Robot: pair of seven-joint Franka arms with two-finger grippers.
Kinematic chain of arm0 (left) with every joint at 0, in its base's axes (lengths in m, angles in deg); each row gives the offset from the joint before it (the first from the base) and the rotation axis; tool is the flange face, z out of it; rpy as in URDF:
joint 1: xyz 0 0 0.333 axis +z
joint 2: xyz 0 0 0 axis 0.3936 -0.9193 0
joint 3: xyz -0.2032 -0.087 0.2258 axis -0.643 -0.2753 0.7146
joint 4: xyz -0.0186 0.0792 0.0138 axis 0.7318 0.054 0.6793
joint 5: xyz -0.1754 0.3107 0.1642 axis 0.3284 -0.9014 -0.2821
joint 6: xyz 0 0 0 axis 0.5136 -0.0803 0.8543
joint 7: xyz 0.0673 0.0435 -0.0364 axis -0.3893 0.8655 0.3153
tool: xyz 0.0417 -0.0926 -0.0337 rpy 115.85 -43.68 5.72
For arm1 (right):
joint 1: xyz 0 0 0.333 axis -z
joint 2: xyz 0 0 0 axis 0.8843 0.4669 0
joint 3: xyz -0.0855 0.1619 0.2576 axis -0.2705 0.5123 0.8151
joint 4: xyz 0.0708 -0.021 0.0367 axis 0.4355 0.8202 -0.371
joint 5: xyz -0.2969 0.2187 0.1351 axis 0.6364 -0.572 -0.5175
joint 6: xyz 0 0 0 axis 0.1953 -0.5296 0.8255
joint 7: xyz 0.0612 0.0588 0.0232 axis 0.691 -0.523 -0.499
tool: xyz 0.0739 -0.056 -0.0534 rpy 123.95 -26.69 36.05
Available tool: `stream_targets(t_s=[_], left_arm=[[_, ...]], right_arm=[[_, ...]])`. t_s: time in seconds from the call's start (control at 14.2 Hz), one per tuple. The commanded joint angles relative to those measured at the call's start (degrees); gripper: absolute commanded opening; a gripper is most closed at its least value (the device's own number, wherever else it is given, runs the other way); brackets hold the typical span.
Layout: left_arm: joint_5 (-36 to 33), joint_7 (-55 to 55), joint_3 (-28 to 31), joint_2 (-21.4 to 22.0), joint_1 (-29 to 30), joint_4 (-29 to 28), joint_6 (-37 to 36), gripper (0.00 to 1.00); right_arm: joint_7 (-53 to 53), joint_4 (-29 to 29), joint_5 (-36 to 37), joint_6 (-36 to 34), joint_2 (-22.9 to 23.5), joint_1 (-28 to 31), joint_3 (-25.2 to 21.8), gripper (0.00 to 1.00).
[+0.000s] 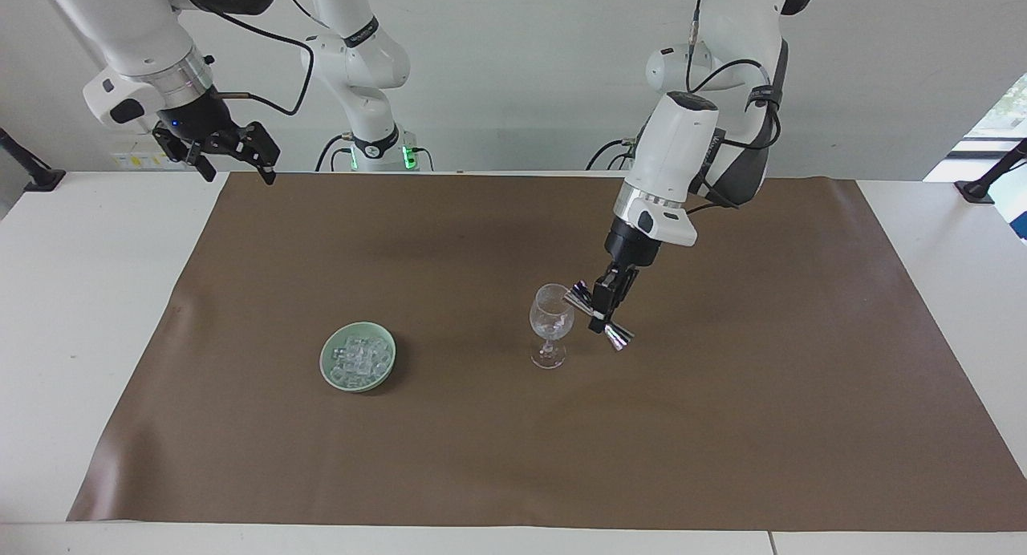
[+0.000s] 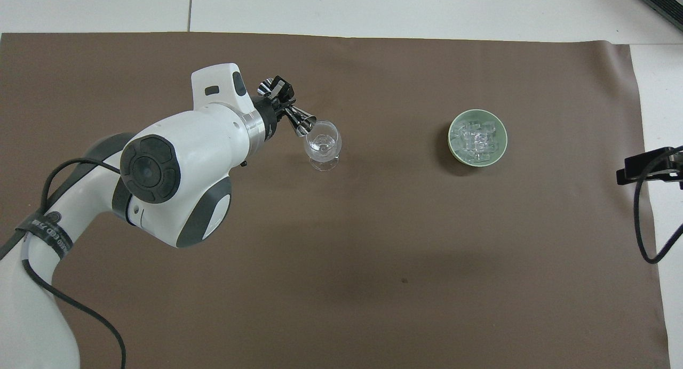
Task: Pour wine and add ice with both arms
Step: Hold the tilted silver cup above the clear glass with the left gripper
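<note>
A clear wine glass (image 1: pixel 550 322) (image 2: pixel 322 145) stands upright on the brown mat. My left gripper (image 1: pixel 602 308) (image 2: pixel 282 103) is shut on a shiny metal jigger (image 1: pixel 598 316) (image 2: pixel 299 118), tilted with one mouth at the glass's rim. The ice (image 1: pixel 359 358) (image 2: pixel 476 139) is a heap of small clear cubes in a pale green dish (image 1: pixel 331 370) (image 2: pixel 453 144), toward the right arm's end of the mat. My right gripper (image 1: pixel 225 155) (image 2: pixel 648 166) hangs open over the table's edge at the right arm's end and waits. No wine bottle shows.
The brown mat (image 1: pixel 513 459) (image 2: pixel 341 283) covers most of the white table (image 1: pixel 80 298). A black cable (image 2: pixel 640 230) hangs from the right arm. Black clamp mounts (image 1: pixel 991 174) stand at the table's corners nearest the robots.
</note>
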Motion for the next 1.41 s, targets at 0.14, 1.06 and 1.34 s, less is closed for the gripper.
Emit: stream_targets(t_s=[0.14, 1.06, 1.34], left_arm=[[-2.5, 1.4, 0.1, -0.2, 0.0, 1.8, -2.3, 0.00], [-10.2, 9.9, -0.2, -0.7, -0.7, 2.7, -2.2, 0.00], [-10.5, 10.0, -0.2, -0.7, -0.7, 2.6, -2.2, 0.00]], right_arm=[[-1.3, 0.5, -0.2, 1.0, -0.5, 0.3, 0.2, 1.00], [-1.3, 0.5, -0.2, 1.0, -0.4, 0.4, 0.2, 1.00], [-1.3, 0.5, -0.2, 1.0, -0.4, 0.3, 0.2, 1.00]])
